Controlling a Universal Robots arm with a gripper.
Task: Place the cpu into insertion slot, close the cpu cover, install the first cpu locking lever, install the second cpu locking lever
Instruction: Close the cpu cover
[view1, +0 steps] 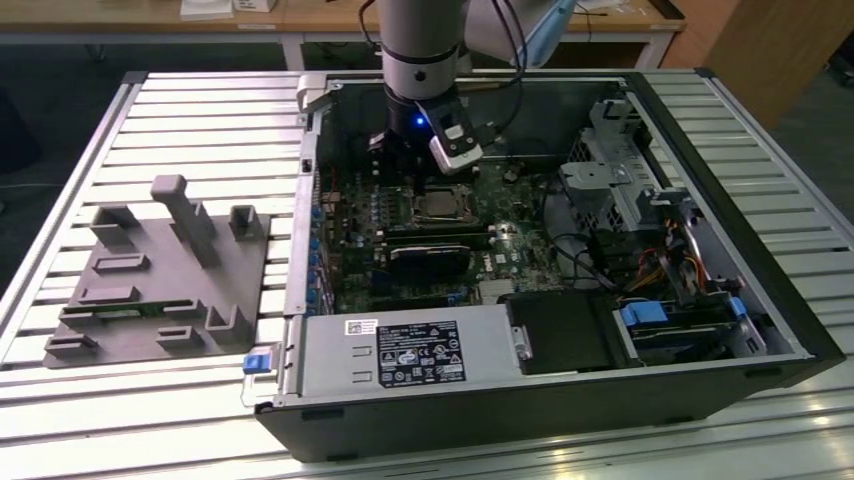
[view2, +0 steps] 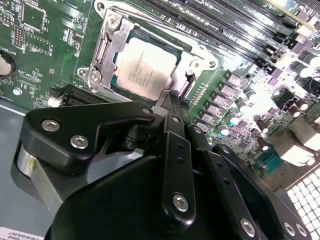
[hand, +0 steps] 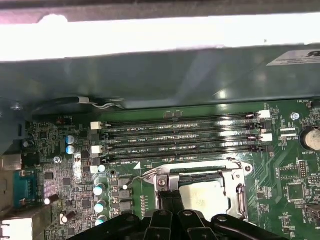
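Nearest the lens in the second wrist view are the black links of the gripper (view2: 174, 101). They narrow to fingers (view2: 173, 119) that sit pressed together, tips at the edge of the slot (view2: 165, 91). They pinch nothing.

The cpu (view2: 145, 67) lies flat in the slot, a pale silvery-tan square with faint print and a thin green border. The cover (view2: 107, 50) is down over it, its silvery frame ringing the chip through the square window. In the first wrist view a thin wire lever (hand: 141, 176) juts from the socket's corner just beside the fingertips. Long memory slots (hand: 180, 137) run side by side near the socket.

In the exterior view an open case (view1: 787, 330) lies on a slatted table (view1: 200, 120). It holds a green board (view1: 521, 250) with the socket under the arm. A black card (view1: 427, 260) sits just beside the socket, with a labelled power supply (view1: 400, 355) nearby. A drive cage (view1: 607, 190) stands at the exterior view's right. A grey fixture (view1: 147, 290) rests on the table at the exterior view's left, apart from the case.
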